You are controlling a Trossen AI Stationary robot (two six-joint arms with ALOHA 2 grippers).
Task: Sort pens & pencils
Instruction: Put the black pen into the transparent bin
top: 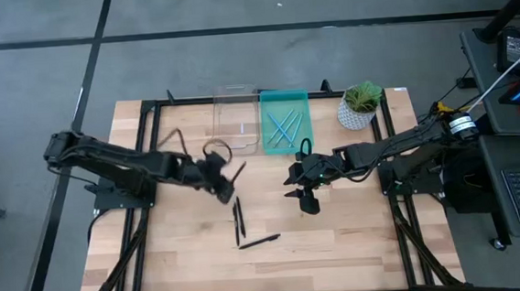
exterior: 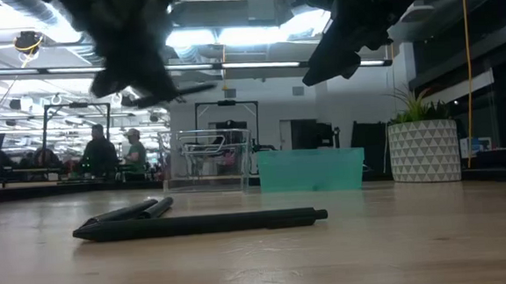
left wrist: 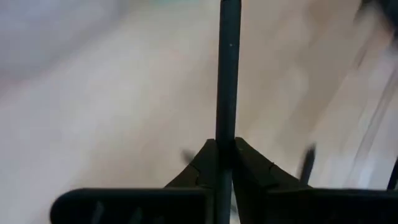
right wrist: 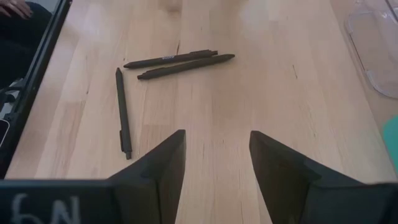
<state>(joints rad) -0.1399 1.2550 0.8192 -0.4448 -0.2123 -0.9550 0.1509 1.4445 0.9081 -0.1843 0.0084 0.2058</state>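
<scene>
My left gripper (top: 221,180) hangs above the table's middle left, shut on a black pen (left wrist: 227,68); the pen also shows in the high view (top: 237,172) and the low view (exterior: 179,92). Three more black pens lie flat on the wood: two side by side (right wrist: 180,62) and one apart (right wrist: 123,112). In the high view the pair (top: 238,218) and the single pen (top: 259,241) lie near the middle. My right gripper (right wrist: 217,155) hovers open right of centre (top: 305,197), above bare wood. Several light teal sticks lie in the teal tray (top: 285,121). My left gripper pinches the black pen's shaft (left wrist: 225,146) between its two fingers (left wrist: 252,165). Most of the pen's length sticks out past the fingertips. The pen is lifted clear of the table and stands out roughly level in the low view.
A clear tray (top: 237,120) stands beside the teal one at the table's far middle. A potted plant (top: 360,104) stands at the far right. A black frame (top: 147,107) rims the table. People show in the room behind (exterior: 100,151).
</scene>
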